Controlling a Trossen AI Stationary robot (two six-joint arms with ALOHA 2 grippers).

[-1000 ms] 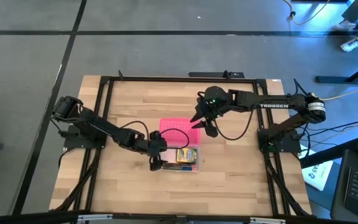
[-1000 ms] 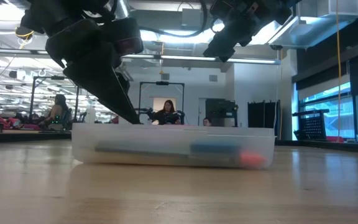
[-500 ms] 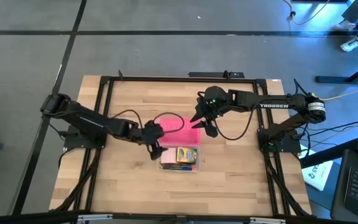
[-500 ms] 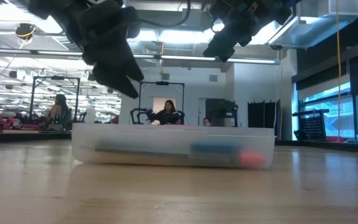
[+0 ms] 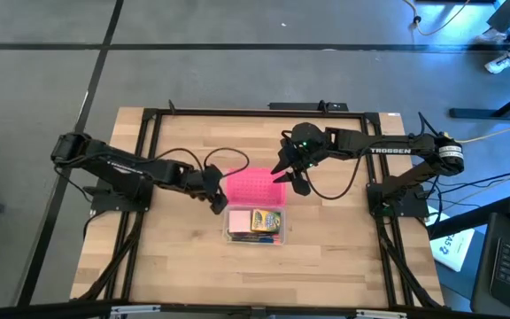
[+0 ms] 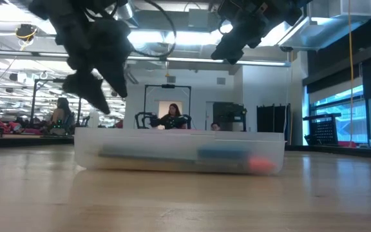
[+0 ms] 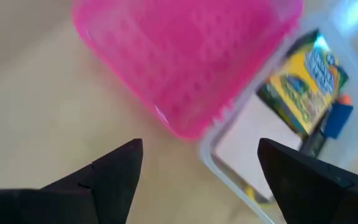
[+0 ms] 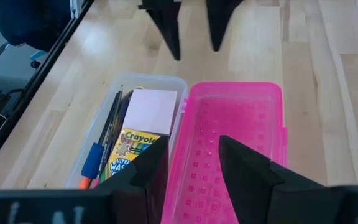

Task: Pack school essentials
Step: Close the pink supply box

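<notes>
A clear case (image 5: 255, 223) lies mid-table, open. In it I see a crayon box (image 8: 126, 149), a pale pink pad (image 8: 151, 109), thin pencils and a dark pen (image 8: 110, 121), and a blue piece (image 8: 92, 163). Its pink lid (image 5: 253, 186) lies inner side up on the table, along the case's far long side. My left gripper (image 5: 219, 202) hangs open above the lid's left near corner, nothing between its fingers (image 7: 104, 177). My right gripper (image 5: 289, 180) hovers open above the lid's right far corner, well above the case in the low view (image 6: 227, 51).
Black frame rails (image 5: 149, 159) run along the table's edges. Bare wood shows left, right and near of the case. A cable arcs from my left arm toward the lid's far side. In the low view, people (image 6: 172, 117) sit in the room far behind the table.
My left gripper has risen from the case's left end and gone toward the far edge, rolling about its own axis. It now hangs by the lid's left near corner. The case, lid and right gripper have kept still.
</notes>
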